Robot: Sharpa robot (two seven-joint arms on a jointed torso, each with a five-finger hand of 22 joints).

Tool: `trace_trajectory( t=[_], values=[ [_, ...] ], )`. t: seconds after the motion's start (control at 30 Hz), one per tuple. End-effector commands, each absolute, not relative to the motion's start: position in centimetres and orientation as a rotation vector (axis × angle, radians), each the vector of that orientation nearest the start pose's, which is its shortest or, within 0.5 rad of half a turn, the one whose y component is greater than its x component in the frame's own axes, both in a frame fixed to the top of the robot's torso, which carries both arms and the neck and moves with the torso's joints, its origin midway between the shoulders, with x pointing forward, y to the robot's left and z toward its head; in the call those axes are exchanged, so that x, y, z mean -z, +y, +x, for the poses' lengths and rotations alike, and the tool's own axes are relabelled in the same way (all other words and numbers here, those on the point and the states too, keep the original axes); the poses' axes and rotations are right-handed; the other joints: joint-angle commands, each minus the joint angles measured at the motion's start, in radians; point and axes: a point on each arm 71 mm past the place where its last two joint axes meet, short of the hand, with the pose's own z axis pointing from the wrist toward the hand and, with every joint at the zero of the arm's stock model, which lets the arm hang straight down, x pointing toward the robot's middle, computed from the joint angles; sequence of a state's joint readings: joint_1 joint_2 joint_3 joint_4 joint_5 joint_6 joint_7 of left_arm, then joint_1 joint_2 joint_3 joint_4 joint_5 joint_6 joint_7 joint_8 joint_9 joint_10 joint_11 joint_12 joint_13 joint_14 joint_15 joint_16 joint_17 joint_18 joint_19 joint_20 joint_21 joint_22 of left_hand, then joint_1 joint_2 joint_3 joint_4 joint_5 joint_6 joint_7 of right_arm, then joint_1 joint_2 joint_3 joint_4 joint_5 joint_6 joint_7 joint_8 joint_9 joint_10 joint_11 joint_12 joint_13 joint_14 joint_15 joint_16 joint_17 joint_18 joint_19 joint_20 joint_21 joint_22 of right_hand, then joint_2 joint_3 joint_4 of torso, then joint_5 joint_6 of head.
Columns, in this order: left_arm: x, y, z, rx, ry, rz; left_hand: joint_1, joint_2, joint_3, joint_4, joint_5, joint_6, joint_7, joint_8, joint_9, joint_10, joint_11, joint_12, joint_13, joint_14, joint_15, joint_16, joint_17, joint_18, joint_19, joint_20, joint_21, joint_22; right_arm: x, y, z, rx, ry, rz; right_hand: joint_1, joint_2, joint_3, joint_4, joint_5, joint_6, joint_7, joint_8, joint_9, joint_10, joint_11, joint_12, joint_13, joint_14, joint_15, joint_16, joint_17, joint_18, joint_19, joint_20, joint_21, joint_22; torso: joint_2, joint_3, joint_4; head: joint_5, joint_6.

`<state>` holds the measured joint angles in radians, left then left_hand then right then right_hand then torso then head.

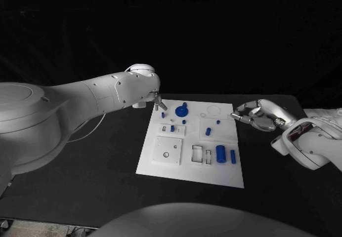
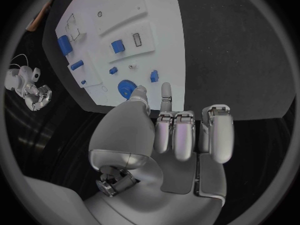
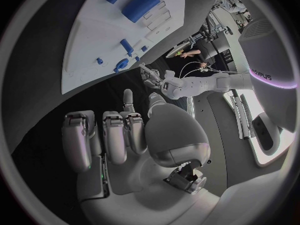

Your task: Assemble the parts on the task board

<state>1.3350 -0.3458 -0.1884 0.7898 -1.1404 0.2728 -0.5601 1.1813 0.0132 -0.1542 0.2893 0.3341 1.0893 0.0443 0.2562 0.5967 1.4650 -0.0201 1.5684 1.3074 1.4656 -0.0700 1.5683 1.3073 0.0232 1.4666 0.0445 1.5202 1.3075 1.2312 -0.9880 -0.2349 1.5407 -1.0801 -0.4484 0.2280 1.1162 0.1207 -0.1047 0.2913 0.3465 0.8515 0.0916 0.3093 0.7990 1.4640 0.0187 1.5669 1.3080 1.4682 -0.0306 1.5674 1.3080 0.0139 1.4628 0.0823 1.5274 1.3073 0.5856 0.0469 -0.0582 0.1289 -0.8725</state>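
We see the task board (image 1: 167, 163), a white plate, lying in the middle of the head frame on the black counter (image 1: 85, 182), a bit tilted. Blue parts sit on it: a gear-shaped part (image 1: 181, 109) near the board's upper left corner, small pegs (image 1: 184, 121) just below it, a short blue bar (image 1: 208, 131) at center right, a fat cylinder (image 1: 221, 153) and a thin cylinder (image 1: 233, 156) side by side at lower right. White insert plates (image 1: 169, 150) lie on the board's left half, two slotted ones (image 1: 203, 154) beside the fat cylinder.

Left hand (image 1: 158, 102) comes in from the frame's left, sits at the board's upper left corner, just beside the gear-shaped part. In the left wrist view the left hand (image 2: 178, 130) has its fingers (image 2: 166, 92) partly curled, two tips stretched toward the gear-shaped part (image 2: 125, 89); nothing held. We cannot tell if a tip touches the board.

Right hand (image 1: 258, 115) is at the frame's right, just off the board's right edge, over the counter. In the right wrist view the right hand (image 3: 125, 132) has its fingers loosely bent and apart, holding nothing; the task board (image 3: 100, 40) is in the upper left of that frame, apart from the hand.
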Motion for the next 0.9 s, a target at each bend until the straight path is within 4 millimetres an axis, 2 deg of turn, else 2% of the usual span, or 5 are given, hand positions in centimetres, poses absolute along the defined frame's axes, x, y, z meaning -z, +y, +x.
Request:
trace_trajectory(
  t=[0.03, 0.2, 0.33, 0.63, 0.9],
  values=[
    [22.1, 18.2, 59.5, -0.004, 2.262, -0.122, 0.008, 0.010, -0.005, 0.000, 0.010, -0.013, -0.002, 0.013, 0.023, 0.106, -0.008, 0.002, 0.263, 0.105, -0.006, 0.003, 0.264, -0.012, 0.087, -0.010, 0.002, 0.249, 22.2, -26.3, 45.2, -0.889, 1.672, 0.056, 0.002, 0.007, -0.006, 0.000, 0.002, 0.009, 0.001, -0.003, 0.002, 0.107, 0.005, 0.004, 0.263, 0.103, 0.005, 0.003, 0.263, -0.001, 0.071, 0.005, 0.004, 0.247, -0.001, 0.0003, -0.0008, 0.005, 0.000],
    [22.4, 18.2, 59.5, 0.020, 2.270, -0.133, 0.023, 0.015, -0.005, -0.001, 0.036, -0.032, -0.002, 0.027, 0.056, 0.106, -0.008, 0.002, 0.263, 0.105, -0.006, 0.003, 0.264, -0.011, 0.085, -0.009, -0.004, 0.247, 22.2, -26.3, 45.3, -0.886, 1.676, 0.058, 0.002, 0.008, -0.006, -0.001, 0.004, 0.009, 0.001, -0.003, 0.002, 0.107, 0.005, 0.004, 0.263, 0.103, 0.005, 0.003, 0.263, -0.001, 0.071, 0.005, 0.004, 0.246, 0.000, 0.0004, 0.0000, 0.002, 0.000],
    [22.6, 18.1, 59.5, 0.034, 2.275, -0.137, 0.028, 0.016, -0.005, -0.001, 0.041, -0.040, -0.001, 0.028, 0.064, 0.106, -0.007, 0.002, 0.263, 0.105, -0.005, 0.003, 0.264, -0.010, 0.083, -0.009, -0.008, 0.246, 22.3, -26.3, 45.3, -0.884, 1.681, 0.059, 0.002, 0.008, -0.006, -0.001, 0.004, 0.009, 0.001, -0.003, 0.002, 0.107, 0.005, 0.004, 0.263, 0.103, 0.005, 0.003, 0.263, -0.001, 0.071, 0.005, 0.004, 0.246, 0.000, 0.0003, 0.0004, -0.001, 0.000],
    [23.1, 17.8, 59.5, 0.052, 2.280, -0.137, 0.045, 0.021, -0.002, -0.002, 0.064, -0.055, 0.002, 0.024, 0.076, 0.106, -0.005, 0.002, 0.263, 0.105, -0.003, 0.003, 0.264, -0.009, 0.081, -0.007, -0.012, 0.245, 22.3, -26.3, 45.4, -0.883, 1.684, 0.059, 0.003, 0.008, -0.006, -0.001, 0.006, 0.009, 0.001, -0.003, 0.002, 0.107, 0.005, 0.004, 0.263, 0.103, 0.005, 0.003, 0.263, -0.001, 0.071, 0.005, 0.004, 0.247, 0.000, 0.0005, -0.0008, 0.003, 0.000],
    [24.1, 17.7, 59.2, 0.051, 2.299, -0.135, 0.052, 0.025, 0.001, -0.002, 0.073, -0.055, 0.001, 0.025, 0.080, 0.106, -0.005, 0.002, 0.263, 0.105, -0.002, 0.003, 0.264, -0.009, 0.080, -0.006, -0.014, 0.244, 22.3, -26.3, 45.3, -0.883, 1.683, 0.060, 0.003, 0.008, -0.006, -0.001, 0.006, 0.009, 0.001, -0.003, 0.002, 0.107, 0.005, 0.004, 0.263, 0.103, 0.005, 0.003, 0.263, -0.001, 0.071, 0.005, 0.004, 0.247, 0.000, 0.0001, -0.0004, -0.002, 0.000]
  ],
)
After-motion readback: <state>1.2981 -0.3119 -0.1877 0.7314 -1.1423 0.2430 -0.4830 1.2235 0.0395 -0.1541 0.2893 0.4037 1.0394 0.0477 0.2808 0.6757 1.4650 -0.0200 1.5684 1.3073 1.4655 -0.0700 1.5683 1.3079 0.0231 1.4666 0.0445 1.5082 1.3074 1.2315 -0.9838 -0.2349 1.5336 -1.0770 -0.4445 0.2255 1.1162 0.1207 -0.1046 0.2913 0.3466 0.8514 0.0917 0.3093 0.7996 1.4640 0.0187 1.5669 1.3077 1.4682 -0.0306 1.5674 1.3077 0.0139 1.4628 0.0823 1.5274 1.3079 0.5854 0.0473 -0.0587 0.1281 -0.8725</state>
